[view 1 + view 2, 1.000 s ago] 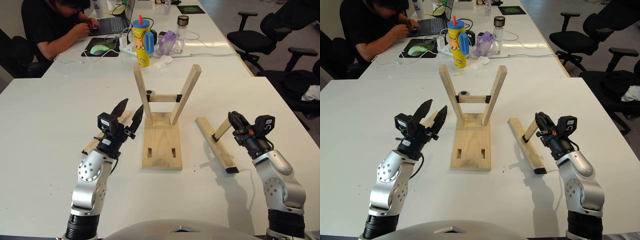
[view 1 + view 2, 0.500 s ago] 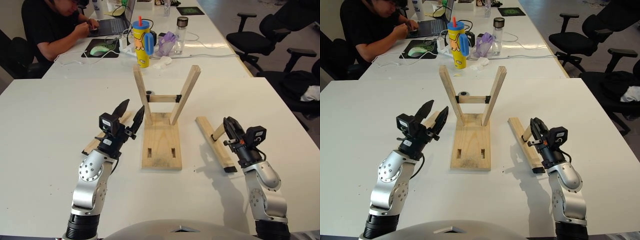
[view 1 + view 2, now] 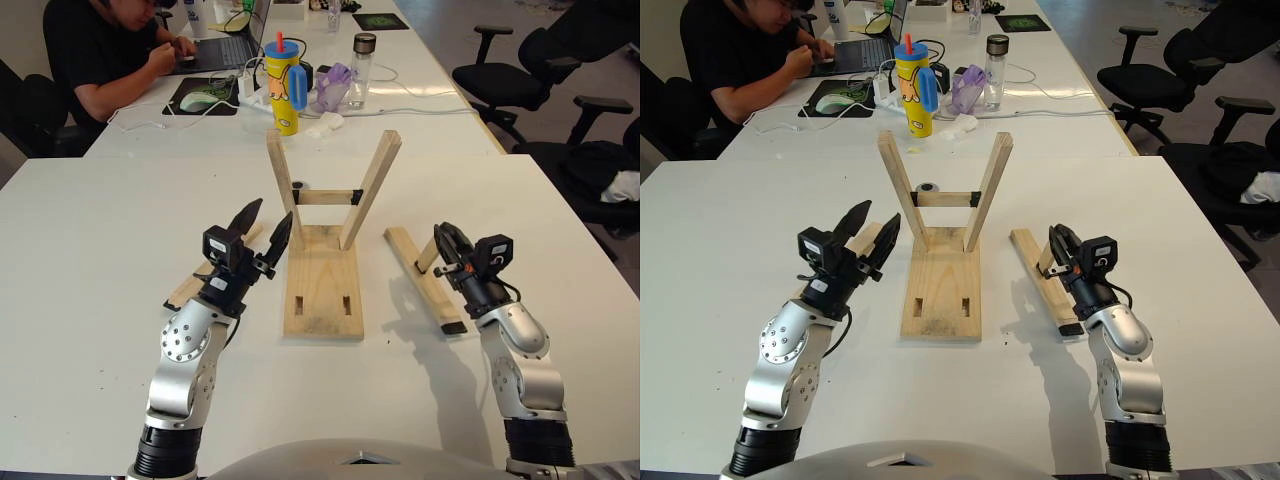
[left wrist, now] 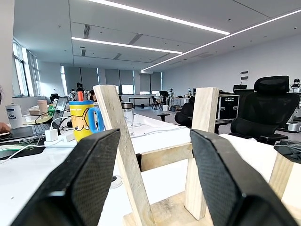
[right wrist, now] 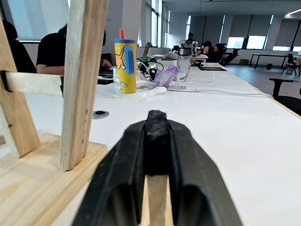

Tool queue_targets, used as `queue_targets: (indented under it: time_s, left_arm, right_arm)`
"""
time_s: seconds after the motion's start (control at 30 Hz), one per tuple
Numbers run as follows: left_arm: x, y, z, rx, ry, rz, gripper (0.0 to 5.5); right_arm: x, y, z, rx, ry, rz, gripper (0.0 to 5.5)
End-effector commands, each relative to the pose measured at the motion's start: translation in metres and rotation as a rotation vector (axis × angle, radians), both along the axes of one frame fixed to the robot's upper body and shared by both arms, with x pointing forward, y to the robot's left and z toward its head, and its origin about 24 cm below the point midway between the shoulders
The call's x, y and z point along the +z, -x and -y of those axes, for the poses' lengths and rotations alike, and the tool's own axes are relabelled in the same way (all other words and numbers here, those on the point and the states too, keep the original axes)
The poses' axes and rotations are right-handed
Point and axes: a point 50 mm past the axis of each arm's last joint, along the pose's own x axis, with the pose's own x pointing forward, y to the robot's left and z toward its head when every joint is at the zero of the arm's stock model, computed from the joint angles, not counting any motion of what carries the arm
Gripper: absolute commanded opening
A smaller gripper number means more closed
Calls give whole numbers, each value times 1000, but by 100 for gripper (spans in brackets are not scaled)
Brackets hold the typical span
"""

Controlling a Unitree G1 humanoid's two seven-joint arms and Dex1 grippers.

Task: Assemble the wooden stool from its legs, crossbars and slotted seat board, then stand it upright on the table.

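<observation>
Wood leg (image 3: 432, 292), pushed at its crossbar stub (image 3: 428, 258) by your R claw (image 3: 441, 238), had slid closer to the seat board (image 3: 322, 292) lying mid-table (image 3: 90, 230), L claw (image 3: 268, 214) stayed spread beside it, and 2nd leg pair looked not yet ready to slot in.

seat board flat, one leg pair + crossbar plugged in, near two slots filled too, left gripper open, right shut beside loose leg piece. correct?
Near two slots in the seat board are empty; left eye view shows it. Rest holds: board flat, one leg pair with crossbar plugged in, left gripper open, right gripper shut beside the loose leg piece.
</observation>
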Motion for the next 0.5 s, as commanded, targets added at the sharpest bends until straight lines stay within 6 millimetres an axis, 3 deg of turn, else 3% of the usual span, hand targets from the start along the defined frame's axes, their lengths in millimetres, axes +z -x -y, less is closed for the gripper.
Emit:
queue_targets:
  time_s: [0.03, 0.1, 0.27, 0.4, 0.5]
  left_arm:
    - [-2, 0, 1, 5, -7, -1, 274]
    - [-5, 0, 0, 7, -8, -6, 274]
    - [-11, 1, 1, 16, -8, -16, 274]
    - [-12, 2, 4, 21, -3, -16, 274]
    - [-12, 0, 6, 17, -1, -12, 274]
  right_arm:
    - [4, -1, 2, -17, -53, -24, 121]
    - [28, -7, -2, -1, -112, 56, 149]
    - [96, -24, -17, 68, -152, 237, 149]
    - [132, -37, -23, 65, -116, 331, 149]
    - [147, -42, -24, 38, -73, 389, 149]
